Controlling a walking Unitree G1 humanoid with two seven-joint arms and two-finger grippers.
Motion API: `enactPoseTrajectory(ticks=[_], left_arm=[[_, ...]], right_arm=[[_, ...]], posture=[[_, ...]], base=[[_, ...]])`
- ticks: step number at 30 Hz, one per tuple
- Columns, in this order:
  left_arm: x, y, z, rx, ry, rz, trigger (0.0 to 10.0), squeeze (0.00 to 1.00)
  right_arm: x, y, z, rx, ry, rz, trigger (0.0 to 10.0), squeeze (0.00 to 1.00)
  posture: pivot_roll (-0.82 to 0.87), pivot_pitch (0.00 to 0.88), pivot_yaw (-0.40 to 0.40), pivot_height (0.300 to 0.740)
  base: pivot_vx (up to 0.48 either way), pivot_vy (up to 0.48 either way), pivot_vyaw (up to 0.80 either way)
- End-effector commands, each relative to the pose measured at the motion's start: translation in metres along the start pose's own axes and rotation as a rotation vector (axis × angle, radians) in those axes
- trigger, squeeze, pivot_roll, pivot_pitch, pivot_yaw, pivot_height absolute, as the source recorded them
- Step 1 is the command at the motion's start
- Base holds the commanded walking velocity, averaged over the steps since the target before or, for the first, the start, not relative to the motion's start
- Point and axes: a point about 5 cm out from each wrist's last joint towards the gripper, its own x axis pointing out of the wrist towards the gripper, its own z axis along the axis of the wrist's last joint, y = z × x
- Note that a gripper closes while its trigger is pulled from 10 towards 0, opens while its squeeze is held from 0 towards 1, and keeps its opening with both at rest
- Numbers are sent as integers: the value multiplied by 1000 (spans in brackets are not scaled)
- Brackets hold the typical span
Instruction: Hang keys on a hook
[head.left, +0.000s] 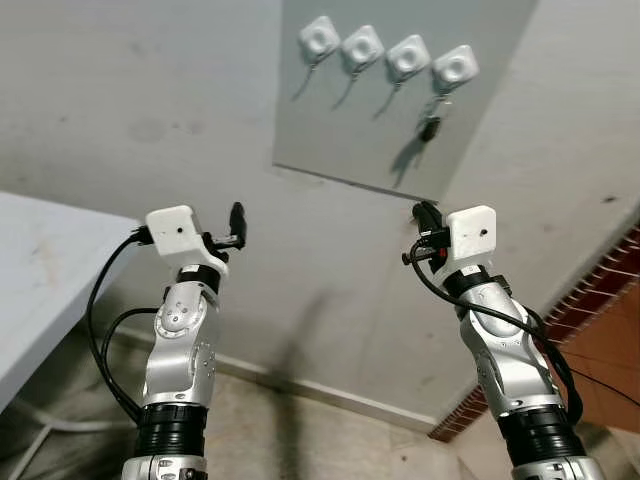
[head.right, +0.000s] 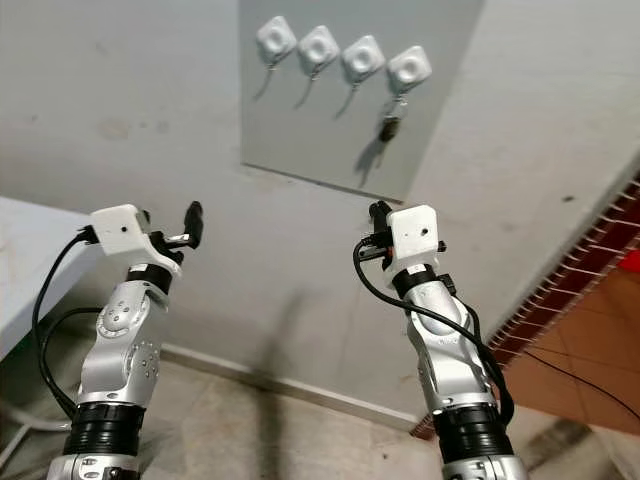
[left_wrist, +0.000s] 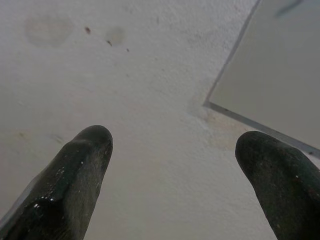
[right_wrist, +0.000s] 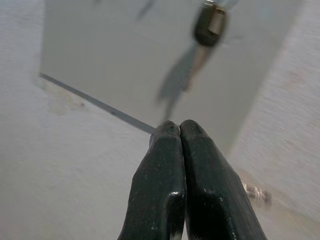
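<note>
Four white hooks (head.left: 383, 47) sit in a row on a grey panel (head.left: 340, 140) on the wall, and the keys (head.left: 431, 126) already dangle from the rightmost one, so the hanging looks done; only backing away seems left. Right end effector (right_wrist: 179, 131) is pinched closed on nothing, below the panel. Left end effector (left_wrist: 172, 145) is spread open, empty. A pale surface (head.left: 40, 270) juts in at left, tiled floor (head.left: 610, 350) to the right.

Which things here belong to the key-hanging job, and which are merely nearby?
Job: keys hanging on the rightmost hook; grey hook board; right gripper, shut, below it.
Nearby: left gripper, open; white table; red brick edge.
</note>
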Motion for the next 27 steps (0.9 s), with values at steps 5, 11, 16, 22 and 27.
enactPoseTrajectory(ticks=[5, 11, 16, 22, 27], left_arm=[[4, -3, 4, 5, 6, 0, 10000, 0], [5, -4, 4, 5, 16, -7, 10000, 0], [5, -5, 6, 12, 2, -18, 10000, 0], [3, -19, 12, 116, -26, -97, 10000, 0], [-2, -34, 15, 191, -44, -187, 10000, 0]], right_arm=[[1, -2, 6, -1, -21, 6, 10000, 0], [1, -2, 6, 0, -23, 7, 10000, 0], [0, 1, 10, 6, -50, 32, 10000, 0], [3, 3, 26, 62, -134, 57, 10000, 0], [4, 1, 31, 64, -157, 41, 10000, 0]], posture=[[43, 0, -96, 740], [41, 0, -94, 740], [40, 0, -94, 740], [40, 0, -92, 740], [42, 0, -92, 740]], base=[[0, 0, 0], [0, 0, 0], [0, 0, 0], [0, 0, 0], [0, 0, 0]])
